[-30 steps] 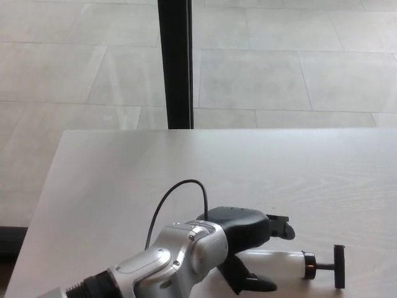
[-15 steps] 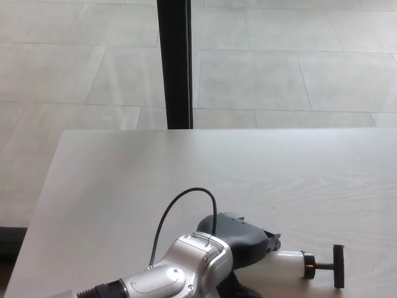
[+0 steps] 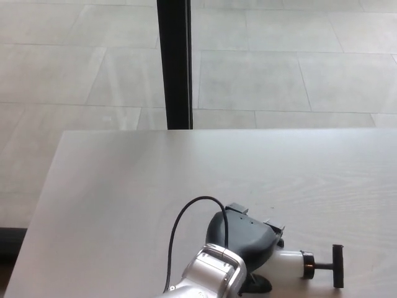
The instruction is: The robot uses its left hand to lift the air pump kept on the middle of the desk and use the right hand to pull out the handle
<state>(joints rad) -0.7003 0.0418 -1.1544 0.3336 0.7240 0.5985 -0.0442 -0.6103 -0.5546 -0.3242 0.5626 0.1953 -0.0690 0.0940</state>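
The air pump lies flat near the desk's front edge: a white cylinder with a black rod and a black T-handle pointing right. My left hand covers the pump's left end from above, its black fingers curled down around the cylinder. The pump's left part is hidden under the hand. The handle sits close to the cylinder's cap. My right hand does not show in the head view.
The pale wooden desk spreads out to the left and behind the pump. A black post stands beyond the desk's far edge on a tiled floor. A thin black cable loops up from my left wrist.
My left hand has shifted right and down over the pump, its fingers closing around the cylinder. The forearm has swung more upright in the picture. The pump has stayed in place.
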